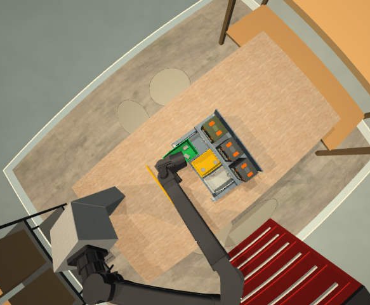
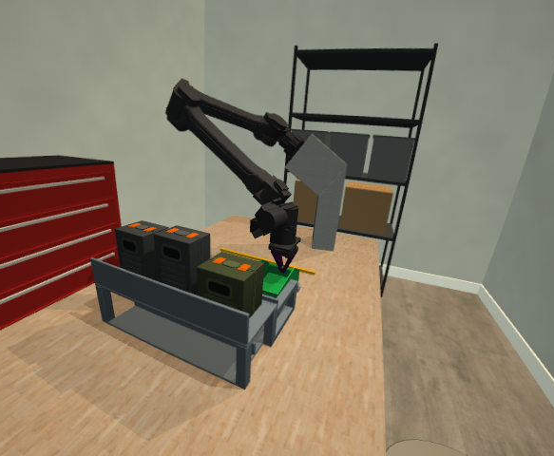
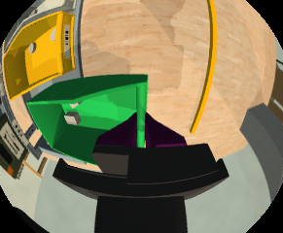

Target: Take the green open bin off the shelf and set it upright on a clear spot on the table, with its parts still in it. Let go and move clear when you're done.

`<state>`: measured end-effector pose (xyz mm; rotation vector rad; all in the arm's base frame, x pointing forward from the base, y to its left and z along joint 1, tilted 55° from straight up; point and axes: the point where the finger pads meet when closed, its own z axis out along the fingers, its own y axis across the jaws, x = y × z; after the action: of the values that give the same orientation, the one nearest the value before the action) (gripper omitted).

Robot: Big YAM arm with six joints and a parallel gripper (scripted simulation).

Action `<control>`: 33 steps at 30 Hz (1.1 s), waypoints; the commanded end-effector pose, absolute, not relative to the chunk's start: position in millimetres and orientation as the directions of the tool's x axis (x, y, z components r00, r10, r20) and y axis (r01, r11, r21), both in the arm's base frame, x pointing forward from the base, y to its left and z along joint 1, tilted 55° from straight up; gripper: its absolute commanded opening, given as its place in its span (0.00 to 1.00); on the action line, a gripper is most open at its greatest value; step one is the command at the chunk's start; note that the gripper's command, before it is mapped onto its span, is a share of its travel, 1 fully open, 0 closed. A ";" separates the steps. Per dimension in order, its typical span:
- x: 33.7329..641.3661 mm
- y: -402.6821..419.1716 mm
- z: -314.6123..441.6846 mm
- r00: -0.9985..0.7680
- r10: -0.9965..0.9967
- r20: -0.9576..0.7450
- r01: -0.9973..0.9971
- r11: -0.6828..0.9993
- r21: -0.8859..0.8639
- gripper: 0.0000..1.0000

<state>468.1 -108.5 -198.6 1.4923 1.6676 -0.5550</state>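
The green bin (image 1: 179,150) (image 2: 274,284) (image 3: 107,104) is roughly upright, its front end out past the front of the grey shelf (image 1: 237,138) (image 2: 168,300) and its rear over the shelf's left bay. Small grey parts (image 1: 185,147) (image 3: 73,117) lie inside it. My gripper (image 2: 282,270) (image 3: 141,116) points down and is shut on the bin's front wall, one finger inside and one outside. In the top view the arm hides the fingers and the bin's front corner. The table (image 1: 112,164) (image 2: 335,333) extends in front of the shelf.
A yellow bin (image 1: 207,161) (image 3: 39,63) and a whitish bin (image 1: 218,181) sit beside the green bin's bay. An olive case (image 1: 215,128) (image 2: 230,282) and two dark cases stand behind. A yellow strip (image 1: 160,185) (image 3: 212,58) lies on the table before the shelf; the grey arm mount (image 2: 326,220) stands beyond.
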 end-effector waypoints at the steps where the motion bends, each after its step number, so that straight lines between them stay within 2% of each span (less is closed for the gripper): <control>1: 474.0 -97.5 -187.8 0.028 0.606 -0.795 0.948 0.236 0.213 0.00; 13: 431.9 -116.4 -206.8 0.017 0.603 -0.797 0.961 0.211 0.180 0.00; 33: 422.7 -116.0 -207.0 0.020 0.604 -0.797 0.957 0.219 0.189 0.00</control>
<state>430.3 -116.1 -203.3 1.4875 1.6597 -0.5381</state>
